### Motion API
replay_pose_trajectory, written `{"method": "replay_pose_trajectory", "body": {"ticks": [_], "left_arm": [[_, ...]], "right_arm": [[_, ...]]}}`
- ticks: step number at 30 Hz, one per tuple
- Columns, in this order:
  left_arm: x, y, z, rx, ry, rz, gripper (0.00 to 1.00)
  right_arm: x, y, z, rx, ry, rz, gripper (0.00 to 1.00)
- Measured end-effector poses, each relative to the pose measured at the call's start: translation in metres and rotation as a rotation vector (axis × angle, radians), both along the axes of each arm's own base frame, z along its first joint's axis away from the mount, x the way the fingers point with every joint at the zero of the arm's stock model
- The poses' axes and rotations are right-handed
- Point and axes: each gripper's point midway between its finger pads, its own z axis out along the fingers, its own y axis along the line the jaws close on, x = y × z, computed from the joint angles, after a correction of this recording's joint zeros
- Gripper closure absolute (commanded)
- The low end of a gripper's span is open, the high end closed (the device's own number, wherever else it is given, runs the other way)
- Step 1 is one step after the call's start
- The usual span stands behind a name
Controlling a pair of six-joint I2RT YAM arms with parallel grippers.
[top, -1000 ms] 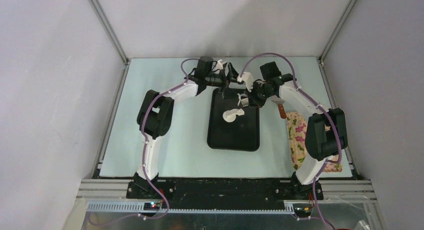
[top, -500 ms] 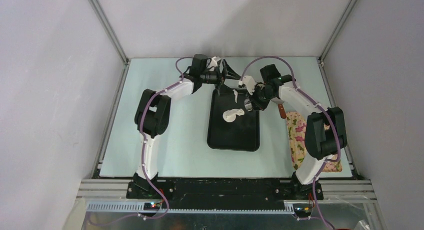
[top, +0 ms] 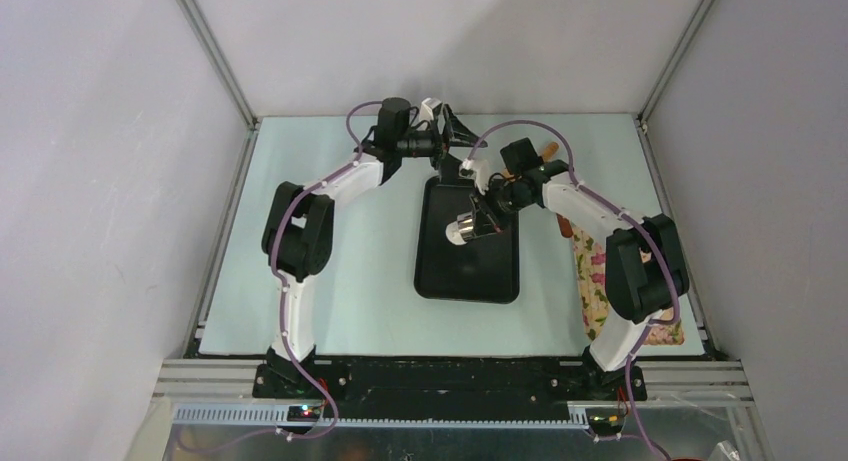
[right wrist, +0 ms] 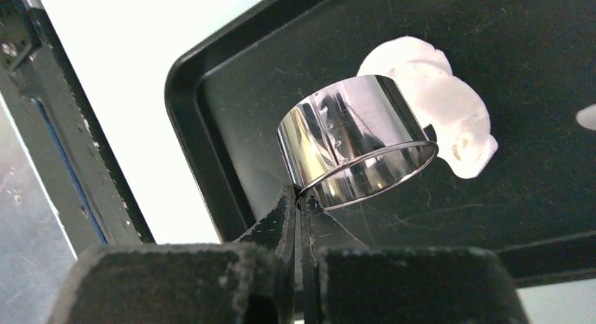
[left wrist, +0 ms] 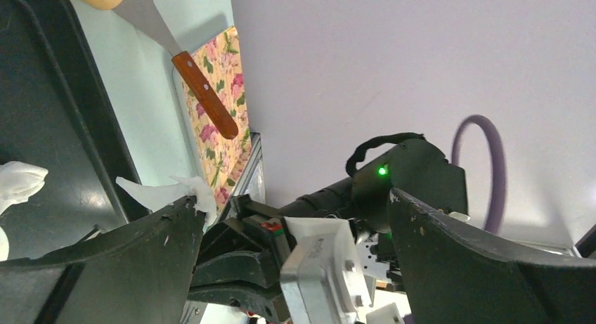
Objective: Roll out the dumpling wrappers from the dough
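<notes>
Plainly the right gripper [right wrist: 299, 195] is the working one at this moment: its fingers are pressed together on the thin wall of the steel cup [right wrist: 355, 150], pinching it at one spot of the rim so that the cup hangs tilted over the black tray [top: 432, 279]. The dough [right wrist: 439, 99], a flattened, ragged white lump, lies on the tray floor about midway along and a little to the left. The cup is over its right part; whether steel touches dough I cannot tell. Holding by the rim alone leaves the rest of the cup free, which I judge suits pressing it down on the dough as a stamp or cutter. The left gripper [left wrist: 292, 201] hangs beyond the tray's far end with its fingers spread wide and holding nothing, though a white scrap [left wrist: 179, 192] clings to one fingertip; standing off there, it leaves the right arm room. A wooden-handled scraper [left wrist: 205, 99] lies at the edge of the floral cloth [left wrist: 223, 127], right of the tray, untouched
</notes>
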Motion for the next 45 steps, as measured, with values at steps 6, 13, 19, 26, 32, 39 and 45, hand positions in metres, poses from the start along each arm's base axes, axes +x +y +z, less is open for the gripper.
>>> {"method": "replay_pose_trajectory", "body": {"ticks": [6, 13, 19, 26, 32, 39, 45], "left_arm": [[-0.003, -0.003, -0.001, -0.006, 0.000, -0.006, 0.00], [-0.008, -0.010, 0.001, -0.022, 0.005, -0.009, 0.00], [-0.006, -0.010, 0.007, -0.037, -0.014, 0.000, 0.00], [-0.004, -0.003, 0.001, -0.021, 0.013, 0.006, 0.00], [-0.004, -0.003, 0.001, -0.021, 0.013, 0.004, 0.00], [-0.004, -0.004, 0.001, -0.020, 0.007, 0.001, 0.00], [-0.005, -0.004, 0.001, -0.020, 0.007, -0.001, 0.00]], "right_arm": [[0.010, 0.013, 0.000, 0.099, 0.021, -0.118, 1.00], [0.022, 0.001, 0.016, 0.183, -0.024, -0.268, 1.00], [0.032, -0.015, 0.025, 0.212, -0.027, -0.372, 1.00], [0.069, -0.038, 0.071, 0.345, -0.134, -0.509, 1.00], [0.081, -0.039, 0.094, 0.446, -0.143, -0.541, 1.00], [0.078, -0.029, 0.098, 0.494, -0.112, -0.501, 1.00], [0.067, -0.011, 0.086, 0.446, -0.076, -0.432, 1.00]]}}
